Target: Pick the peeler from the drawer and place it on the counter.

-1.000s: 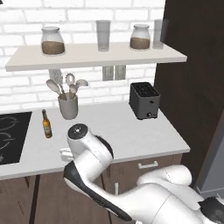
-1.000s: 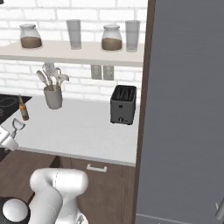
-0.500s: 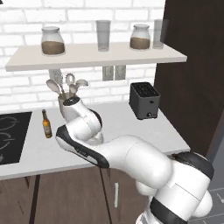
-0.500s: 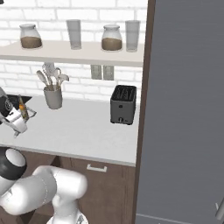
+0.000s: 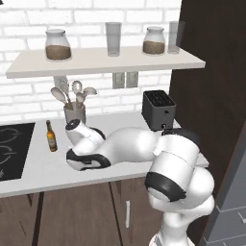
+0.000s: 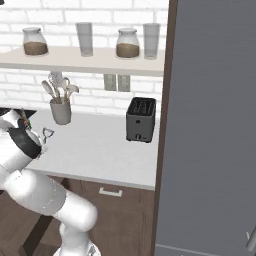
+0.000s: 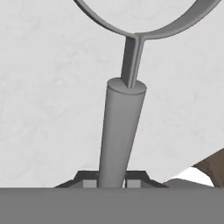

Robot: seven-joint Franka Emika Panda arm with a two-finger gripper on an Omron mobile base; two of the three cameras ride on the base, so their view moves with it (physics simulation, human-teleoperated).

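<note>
No writing is showing on any item. The gripper (image 7: 111, 183) is clamping its fingertips on the peeler (image 7: 119, 131), a smooth grey tapered handle ending in a thin forked loop, above the matte pale counter (image 7: 39, 87). Since half a second ago the arm has been swinging lower over the counter, at 5 o'clock of the brown bottle (image 5: 50, 136).

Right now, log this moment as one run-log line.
phase: carry | fingers: shut on peeler | peeler: above counter, not set down | next: lower, release
</note>
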